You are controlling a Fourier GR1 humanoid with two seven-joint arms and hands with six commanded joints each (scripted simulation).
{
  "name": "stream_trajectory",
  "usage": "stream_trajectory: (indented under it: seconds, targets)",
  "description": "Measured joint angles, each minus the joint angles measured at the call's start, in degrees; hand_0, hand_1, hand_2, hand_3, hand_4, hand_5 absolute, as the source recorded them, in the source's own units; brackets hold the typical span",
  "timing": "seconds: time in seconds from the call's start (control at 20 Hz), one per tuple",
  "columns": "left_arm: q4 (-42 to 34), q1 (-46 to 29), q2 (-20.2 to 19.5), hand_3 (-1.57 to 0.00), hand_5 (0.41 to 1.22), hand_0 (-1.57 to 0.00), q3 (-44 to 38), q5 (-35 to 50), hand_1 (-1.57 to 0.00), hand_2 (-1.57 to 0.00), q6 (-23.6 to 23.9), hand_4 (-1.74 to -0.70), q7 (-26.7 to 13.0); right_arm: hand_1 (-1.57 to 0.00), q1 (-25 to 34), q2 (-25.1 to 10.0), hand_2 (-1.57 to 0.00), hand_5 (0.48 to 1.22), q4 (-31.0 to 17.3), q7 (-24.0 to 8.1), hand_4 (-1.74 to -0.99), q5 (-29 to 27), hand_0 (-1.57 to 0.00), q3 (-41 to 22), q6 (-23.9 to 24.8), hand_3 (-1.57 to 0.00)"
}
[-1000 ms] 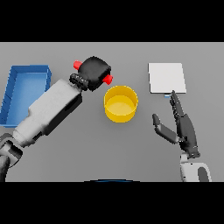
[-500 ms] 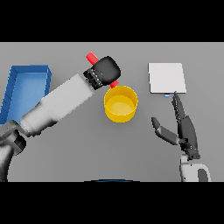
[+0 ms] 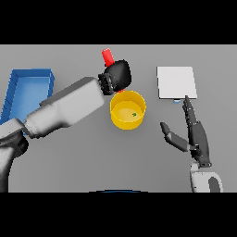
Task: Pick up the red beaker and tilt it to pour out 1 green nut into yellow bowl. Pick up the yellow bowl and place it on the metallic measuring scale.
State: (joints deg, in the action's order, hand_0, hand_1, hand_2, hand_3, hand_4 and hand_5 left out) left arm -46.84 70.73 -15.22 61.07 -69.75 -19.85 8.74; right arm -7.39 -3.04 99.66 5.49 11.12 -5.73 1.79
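The table (image 3: 83, 162) is grey and flat. A yellow bowl (image 3: 127, 109) sits on it near the middle. A tiny green nut (image 3: 134, 114) lies inside the bowl. To the left of the bowl, well apart from it, is a blue tray (image 3: 28, 90) with low walls, sitting by the table's left edge. To the right of the bowl and a bit farther back lies a flat, pale square scale (image 3: 176, 82). It does not touch the bowl. A small blue mark shows at the scale's near edge.
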Motion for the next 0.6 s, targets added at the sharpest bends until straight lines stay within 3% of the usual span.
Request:
stream_trajectory:
  seconds: [0.35, 0.6]
  targets:
    - [2.1, 4.5, 1.6, -1.57, 1.221, -1.57, 5.4, -6.1, -1.57, -1.57, 2.4, -1.73, 2.1, 0.00, 0.2, 0.1, 0.00, 0.575, -0.5, 1.3, -1.133, 0.2, 0.00, -0.1, 0.0, 0.00]
    - [5.8, 15.3, 0.3, -1.57, 1.221, -1.57, 4.7, -8.0, -1.57, -1.57, 3.0, -1.73, 6.0, 0.00, -0.4, 0.6, 0.00, 0.557, 0.0, 1.5, -1.133, 1.2, 0.00, -0.8, 0.6, 0.00]
